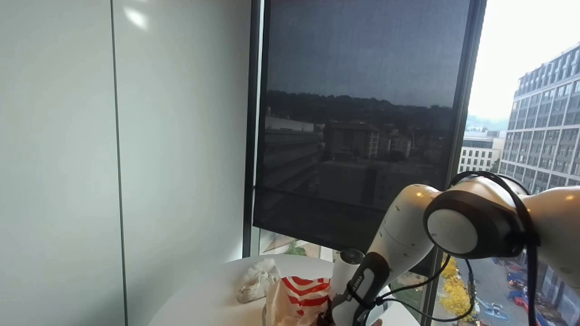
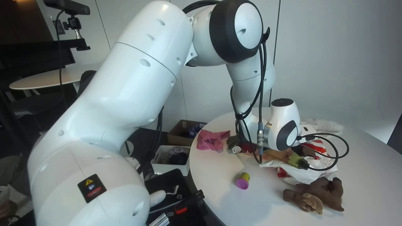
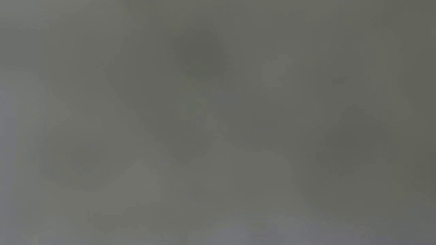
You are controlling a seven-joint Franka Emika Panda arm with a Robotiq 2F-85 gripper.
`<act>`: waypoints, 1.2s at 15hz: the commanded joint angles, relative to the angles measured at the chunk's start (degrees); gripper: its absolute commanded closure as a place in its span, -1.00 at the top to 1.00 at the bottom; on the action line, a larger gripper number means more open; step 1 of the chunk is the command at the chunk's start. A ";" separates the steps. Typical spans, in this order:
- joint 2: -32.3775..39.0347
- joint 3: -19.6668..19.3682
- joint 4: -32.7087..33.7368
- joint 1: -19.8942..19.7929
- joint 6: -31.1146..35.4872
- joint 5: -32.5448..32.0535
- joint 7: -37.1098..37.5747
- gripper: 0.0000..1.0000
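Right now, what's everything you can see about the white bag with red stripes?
The bag looks like thin plastic, white with curved red stripes. It rests crumpled on the round white table, near a brown plush toy. The robot's arm hides part of it in both exterior views, so I can't tell whether they touch.

Daylight's pouring through the window (image 1: pixel 487 149) beyond the hidden pincer, sky (image 1: pixel 521 34) blown out white on my end. Glare spot (image 1: pixel 136 18) on the wall (image 1: pixel 181 136) well above it, soft shadow (image 2: pixel 251 201) on the table (image 2: pixel 367 175) near it. My wrist feed's just dim gray blur, all out of focus I think.
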 commanded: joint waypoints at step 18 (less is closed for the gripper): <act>-32.14 35.53 -15.22 -25.82 -45.04 21.13 -20.74 0.14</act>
